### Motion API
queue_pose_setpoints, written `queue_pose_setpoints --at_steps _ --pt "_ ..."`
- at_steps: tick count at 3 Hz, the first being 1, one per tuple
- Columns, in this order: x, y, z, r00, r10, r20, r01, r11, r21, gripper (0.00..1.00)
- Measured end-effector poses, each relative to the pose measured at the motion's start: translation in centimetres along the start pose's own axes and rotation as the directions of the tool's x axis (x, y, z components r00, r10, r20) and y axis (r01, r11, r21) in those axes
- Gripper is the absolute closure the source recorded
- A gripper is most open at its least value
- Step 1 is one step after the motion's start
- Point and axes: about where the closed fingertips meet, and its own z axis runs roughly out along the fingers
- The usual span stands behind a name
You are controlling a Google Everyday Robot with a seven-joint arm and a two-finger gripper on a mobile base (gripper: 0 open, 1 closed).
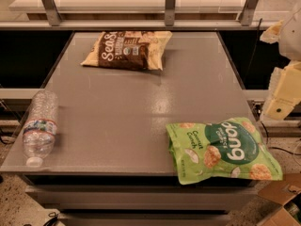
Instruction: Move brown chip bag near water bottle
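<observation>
The brown chip bag lies flat at the far middle of the grey table, its white lettering facing up. The water bottle lies on its side at the table's left front edge, white cap toward the front. My gripper shows as cream-coloured parts at the right edge of the view, off the table's right side and above floor level. It is far from both the bag and the bottle and holds nothing that I can see.
A green "dang" coconut chip bag lies at the front right corner, overhanging the table edge. A metal rail with posts runs behind the table. A cardboard box sits on the floor at lower right.
</observation>
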Motion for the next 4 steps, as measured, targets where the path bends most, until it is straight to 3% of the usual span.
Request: queue_pose_setpoints --at_steps 1,2,4 --pt "0.0 0.0 0.0 1.000 0.000 0.000 0.000 1.0000 0.000 0.00" --pt "-1.6 -1.3 0.0 0.999 -0.035 0.030 0.035 0.9993 0.015 0.00" --pt "-9.3 -6.4 3.0 0.978 -0.193 0.083 0.193 0.9812 0.002 0.00"
